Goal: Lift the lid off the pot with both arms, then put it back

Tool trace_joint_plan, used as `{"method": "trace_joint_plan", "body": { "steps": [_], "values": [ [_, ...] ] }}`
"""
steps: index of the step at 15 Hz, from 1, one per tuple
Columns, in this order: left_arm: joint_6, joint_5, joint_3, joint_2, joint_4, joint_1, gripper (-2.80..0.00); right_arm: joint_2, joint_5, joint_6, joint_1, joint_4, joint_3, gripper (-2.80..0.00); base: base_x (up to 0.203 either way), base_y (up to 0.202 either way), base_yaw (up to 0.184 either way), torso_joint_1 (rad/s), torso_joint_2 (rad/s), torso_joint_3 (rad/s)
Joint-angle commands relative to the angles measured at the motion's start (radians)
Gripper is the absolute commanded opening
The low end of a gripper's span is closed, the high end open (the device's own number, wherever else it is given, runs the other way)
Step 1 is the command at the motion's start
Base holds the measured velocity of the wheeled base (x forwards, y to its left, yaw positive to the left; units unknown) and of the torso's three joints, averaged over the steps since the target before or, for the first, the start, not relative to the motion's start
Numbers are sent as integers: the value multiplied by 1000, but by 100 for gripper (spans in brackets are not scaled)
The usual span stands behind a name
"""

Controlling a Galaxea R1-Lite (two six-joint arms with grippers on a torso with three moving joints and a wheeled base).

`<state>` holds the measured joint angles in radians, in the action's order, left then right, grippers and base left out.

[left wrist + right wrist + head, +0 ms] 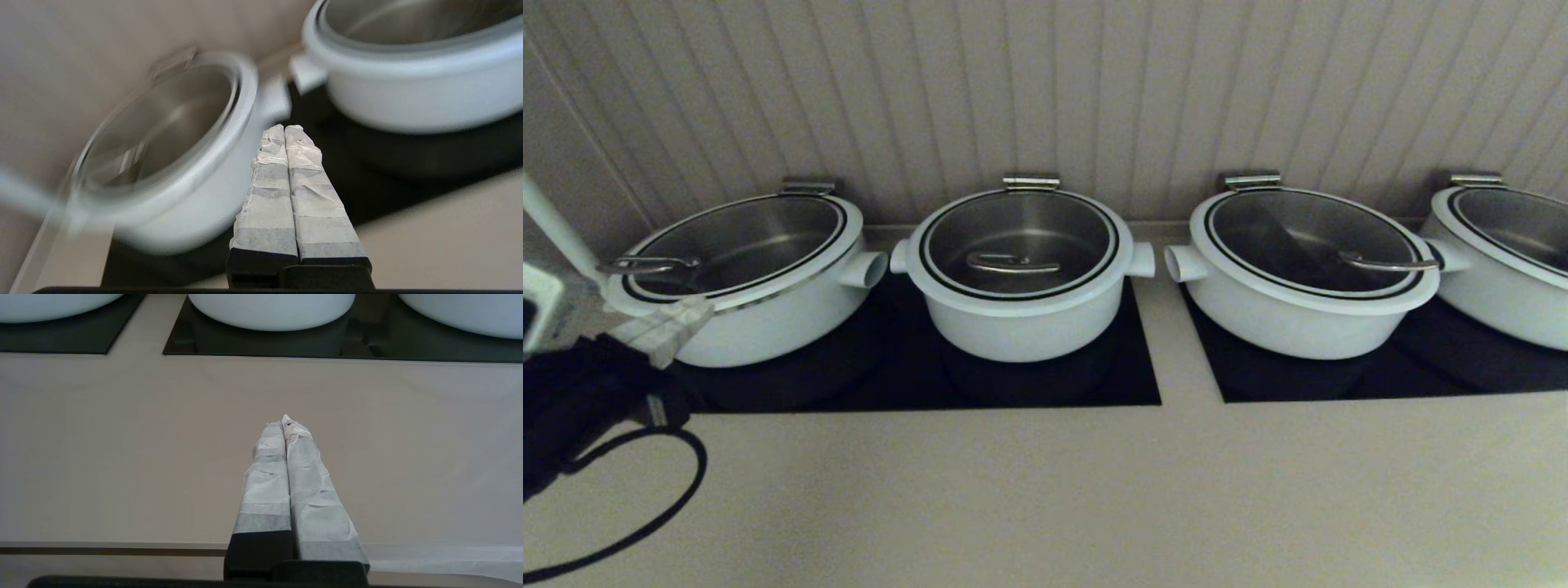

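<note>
The pot is the second from the left, white, with a short stub on each side. The lid sits shut on it, its steel-bar handle at the centre. My left gripper is shut and empty, low at the far left, in front of the leftmost pot and well left of the task pot. In the left wrist view its fingers are pressed together, with the pot ahead. My right gripper is shut and empty over bare counter, out of the head view.
Three wider white lidded pots stand in the row: one at the far left, two on the right. All sit on black hob panels against a ribbed wall. A black cable hangs from my left arm over the beige counter.
</note>
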<state>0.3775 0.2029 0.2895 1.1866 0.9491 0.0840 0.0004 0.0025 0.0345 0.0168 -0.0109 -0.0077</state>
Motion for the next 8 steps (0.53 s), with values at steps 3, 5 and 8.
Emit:
{"method": "trace_joint_plan", "body": {
  "steps": [3,5,8],
  "values": [
    [-68,-78,-117,-475,-332,4,-280,0,-1,1,0,0,0,-280,0,0,0,0,0,0],
    [-103,-93,-140,-685,-544,4,-280,0,1,1,0,0,0,-280,0,0,0,0,0,0],
    [-157,-120,-182,-909,-778,3,-280,0,1,1,0,0,0,-280,0,0,0,0,0,0]
  ]
}}
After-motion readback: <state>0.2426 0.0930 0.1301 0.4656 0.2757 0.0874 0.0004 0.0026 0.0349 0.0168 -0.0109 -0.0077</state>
